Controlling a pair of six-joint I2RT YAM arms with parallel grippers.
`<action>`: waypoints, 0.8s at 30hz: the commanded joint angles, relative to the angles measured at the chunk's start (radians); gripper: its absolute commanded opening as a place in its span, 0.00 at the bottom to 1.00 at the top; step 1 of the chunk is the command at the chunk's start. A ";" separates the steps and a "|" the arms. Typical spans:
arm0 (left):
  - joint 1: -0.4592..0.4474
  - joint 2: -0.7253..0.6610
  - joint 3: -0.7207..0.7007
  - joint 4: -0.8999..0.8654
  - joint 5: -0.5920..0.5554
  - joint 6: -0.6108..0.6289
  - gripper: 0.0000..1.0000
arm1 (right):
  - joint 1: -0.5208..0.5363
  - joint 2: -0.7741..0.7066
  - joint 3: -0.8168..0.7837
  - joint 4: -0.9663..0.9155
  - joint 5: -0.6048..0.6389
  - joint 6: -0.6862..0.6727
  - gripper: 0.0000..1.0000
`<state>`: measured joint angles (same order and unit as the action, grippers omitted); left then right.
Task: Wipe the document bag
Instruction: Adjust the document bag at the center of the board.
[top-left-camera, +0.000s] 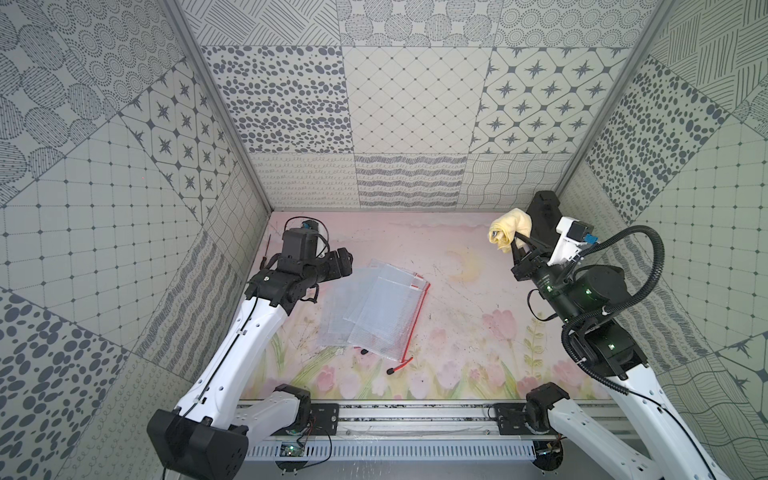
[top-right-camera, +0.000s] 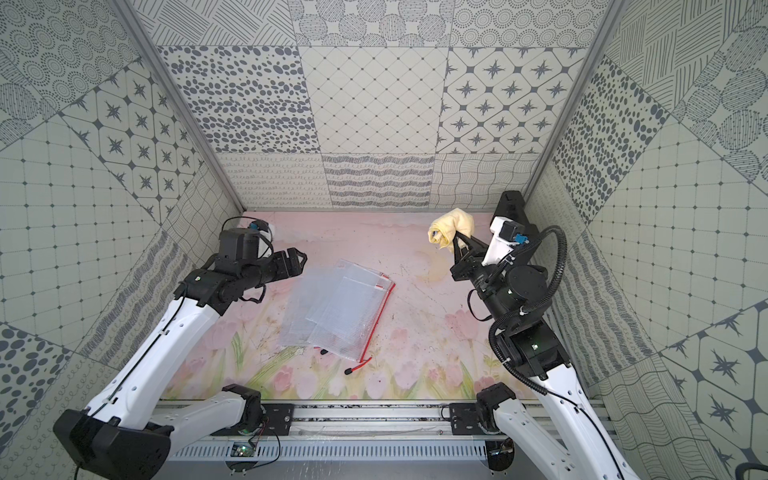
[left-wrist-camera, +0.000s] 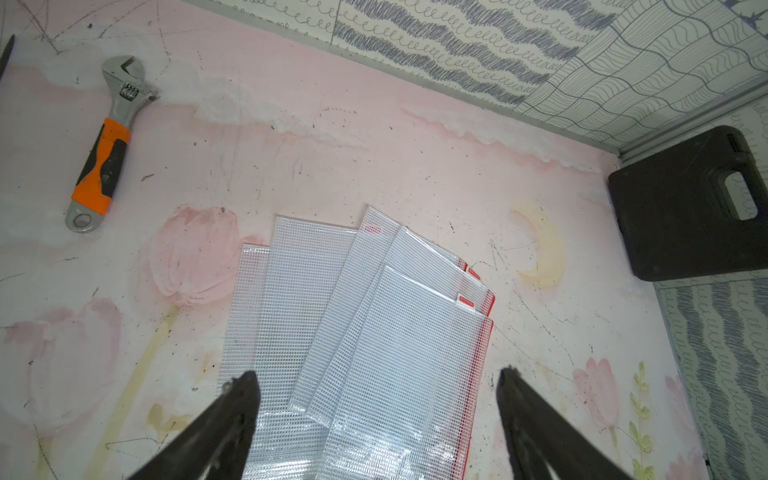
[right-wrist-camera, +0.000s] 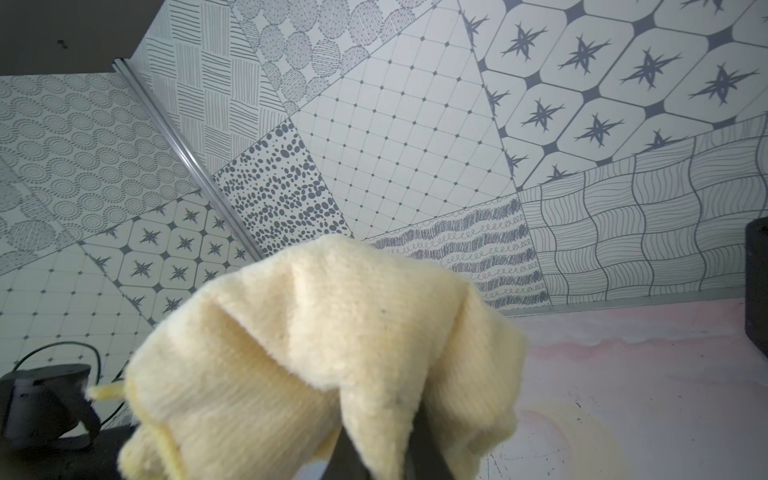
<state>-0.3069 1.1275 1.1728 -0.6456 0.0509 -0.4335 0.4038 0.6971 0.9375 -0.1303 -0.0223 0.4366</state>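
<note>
So far no wiping shows. The right pincer (top-left-camera: 518, 243) is clamped on a bunched yellow cloth (top-left-camera: 509, 230), raised off the counter (top-left-camera: 457, 332) and well apart from the document bag (top-left-camera: 380, 309). That bag tops a fanned stack of clear mesh pouches lying just below and ahead of the left pincer (left-wrist-camera: 376, 378), whose jaws stand wide and empty. By my reading the cloth is in hand; lowering it onto the bag and every stroke remain.

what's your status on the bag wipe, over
Left gripper open, beside the bags. Right gripper shut on cloth, held high. Bags fanned flat. Wrench and black case well aside.
</note>
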 joint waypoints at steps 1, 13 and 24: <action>-0.085 0.035 0.057 -0.031 -0.116 0.017 0.89 | -0.002 -0.041 -0.005 -0.059 -0.116 -0.048 0.00; -0.272 0.073 0.029 -0.063 -0.179 0.049 0.88 | -0.002 -0.059 -0.007 -0.335 -0.075 0.038 0.00; -0.591 0.373 0.054 -0.067 -0.226 -0.058 0.85 | -0.011 -0.102 -0.023 -0.450 -0.040 0.087 0.00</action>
<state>-0.8078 1.3880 1.1889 -0.6933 -0.1326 -0.4347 0.4019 0.6193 0.9138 -0.5591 -0.0906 0.5095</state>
